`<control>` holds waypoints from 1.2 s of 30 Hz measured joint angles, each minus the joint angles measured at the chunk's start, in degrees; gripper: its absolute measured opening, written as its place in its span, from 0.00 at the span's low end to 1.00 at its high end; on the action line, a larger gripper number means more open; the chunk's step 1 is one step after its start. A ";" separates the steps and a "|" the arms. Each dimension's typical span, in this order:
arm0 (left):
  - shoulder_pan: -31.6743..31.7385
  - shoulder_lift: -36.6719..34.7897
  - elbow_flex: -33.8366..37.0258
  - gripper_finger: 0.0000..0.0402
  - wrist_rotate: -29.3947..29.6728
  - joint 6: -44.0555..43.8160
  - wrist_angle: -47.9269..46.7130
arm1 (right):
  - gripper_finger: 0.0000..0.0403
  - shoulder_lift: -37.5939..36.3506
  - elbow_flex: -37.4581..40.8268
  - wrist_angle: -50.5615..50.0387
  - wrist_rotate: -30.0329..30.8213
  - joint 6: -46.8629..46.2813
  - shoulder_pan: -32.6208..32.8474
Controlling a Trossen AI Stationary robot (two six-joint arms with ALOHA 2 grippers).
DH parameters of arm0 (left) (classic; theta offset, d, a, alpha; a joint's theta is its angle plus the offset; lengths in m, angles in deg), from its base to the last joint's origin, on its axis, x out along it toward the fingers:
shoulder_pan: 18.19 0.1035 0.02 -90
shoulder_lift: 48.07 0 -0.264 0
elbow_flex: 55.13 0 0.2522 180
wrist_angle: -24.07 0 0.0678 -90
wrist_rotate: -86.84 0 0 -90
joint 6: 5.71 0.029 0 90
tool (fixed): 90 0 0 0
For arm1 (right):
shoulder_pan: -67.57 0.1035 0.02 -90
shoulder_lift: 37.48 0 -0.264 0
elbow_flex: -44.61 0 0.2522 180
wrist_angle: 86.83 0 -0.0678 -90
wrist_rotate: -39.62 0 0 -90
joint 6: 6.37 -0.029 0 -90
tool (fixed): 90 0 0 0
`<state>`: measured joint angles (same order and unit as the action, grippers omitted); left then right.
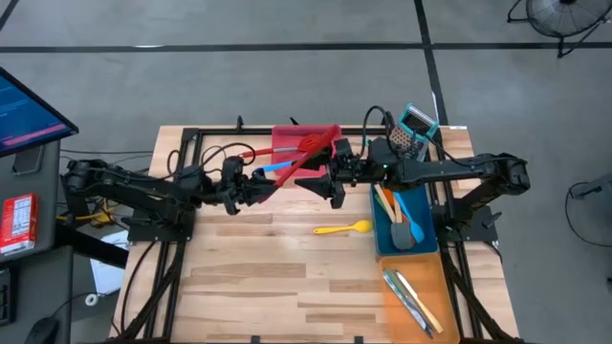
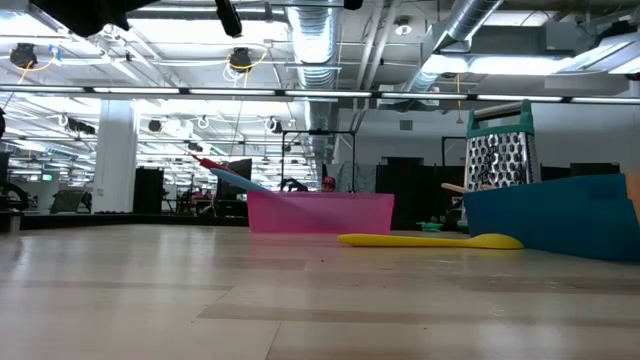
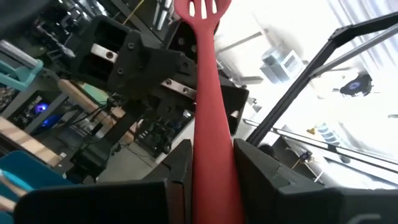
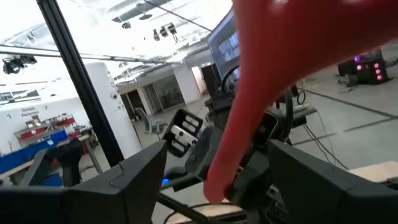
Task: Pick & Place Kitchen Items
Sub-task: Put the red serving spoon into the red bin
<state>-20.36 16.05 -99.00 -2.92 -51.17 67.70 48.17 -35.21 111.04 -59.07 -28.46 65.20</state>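
A red slotted turner [image 3: 205,74] is held in the air between my two grippers, above the table near the red tray [image 1: 287,136]. My left gripper [image 1: 256,186] is shut on its handle; its slotted head [image 3: 202,7] points toward my right gripper [image 1: 337,172]. My right gripper is open, with a finger on either side of the turner's red end [image 4: 261,93]; I cannot tell whether it touches. A blue utensil [image 1: 277,168] leans out of the red tray. A yellow spoon [image 1: 344,227] lies flat on the table. My left gripper pinches the turner's handle [image 3: 211,155] between its two fingers [image 3: 180,168], and the handle runs forward along them. The fingers come about level from the table's left. The turner is lifted clear of the table, its head toward the far right.
A blue tray [image 1: 426,241] at the right holds several utensils. An orange tray [image 1: 435,287] nearer the front holds silver cutlery. A teal-topped box grater [image 1: 413,132] stands at the far right. There is bare wood in the table's middle and front left.
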 joint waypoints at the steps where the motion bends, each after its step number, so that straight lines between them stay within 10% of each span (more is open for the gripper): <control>1: 0.00 0.00 0.01 0.19 0.03 -0.01 -0.13 | 0.67 0.00 0.00 -0.29 0.04 0.00 0.00; 36: 0.30 0.87 0.02 0.19 0.22 -0.67 -0.66 | 0.06 -0.17 0.00 -1.81 3.21 -0.72 -2.05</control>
<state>-20.06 16.92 -98.97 -2.70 -51.84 67.04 47.99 -35.21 109.23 -55.86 -29.18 63.14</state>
